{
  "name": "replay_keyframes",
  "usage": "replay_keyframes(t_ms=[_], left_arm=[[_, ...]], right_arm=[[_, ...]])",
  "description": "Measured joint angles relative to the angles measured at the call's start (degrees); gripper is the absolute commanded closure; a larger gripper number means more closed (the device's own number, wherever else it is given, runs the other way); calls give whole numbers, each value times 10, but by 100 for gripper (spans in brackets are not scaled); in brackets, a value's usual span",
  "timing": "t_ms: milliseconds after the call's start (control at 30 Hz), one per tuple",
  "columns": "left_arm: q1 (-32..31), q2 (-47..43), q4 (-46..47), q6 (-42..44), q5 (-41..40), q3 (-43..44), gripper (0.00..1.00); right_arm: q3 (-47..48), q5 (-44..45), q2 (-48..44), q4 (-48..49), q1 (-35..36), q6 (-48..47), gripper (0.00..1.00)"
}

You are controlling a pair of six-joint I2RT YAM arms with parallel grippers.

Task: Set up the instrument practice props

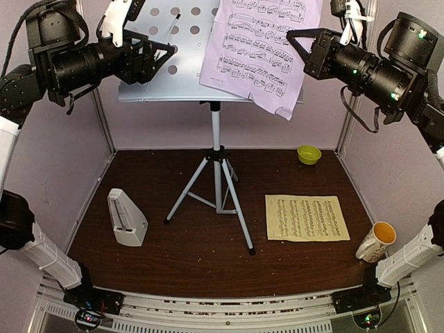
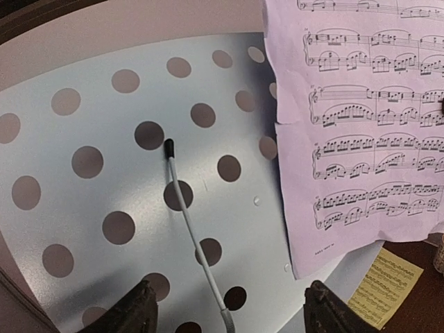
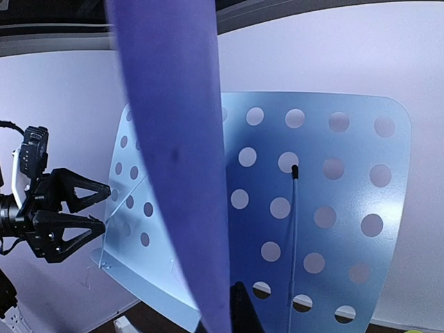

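Note:
The grey perforated music-stand desk [image 1: 166, 69] tops a silver tripod [image 1: 216, 187] at the back centre. My right gripper [image 1: 300, 43] is shut on the right edge of the lilac page [image 1: 260, 48], which hangs against the desk's right half. In the right wrist view the lilac page [image 3: 173, 159] runs edge-on up from the gripper [image 3: 225, 316]. My left gripper [image 1: 165, 55] stands open in front of the desk's left half, with the thin wire page holder [image 2: 187, 215] between its fingers [image 2: 128, 312] but not touched. The pale yellow page [image 1: 306, 217] lies flat on the table. The metronome [image 1: 126, 218] stands at the left.
A small green bowl [image 1: 309, 154] sits at the back right of the dark wooden table [image 1: 180, 257]. A mug with an orange inside [image 1: 376, 241] stands at the front right, close to the right arm's base. Pale walls close in the sides and back.

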Motion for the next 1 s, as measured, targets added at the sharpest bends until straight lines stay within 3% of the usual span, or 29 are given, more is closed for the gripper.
replay_keyframes(t_ms=[367,800,1000], left_arm=[[10,21,-2,7,-55,40,39],[21,44,-2,10,-45,51,33],[23,54,-2,11,-40,59,43]], right_arm=[[62,-26,51,-5,-27,-2,100],[79,-37,66,-14,-38,-14,100],[79,-37,71,-14,-38,-17,100]])
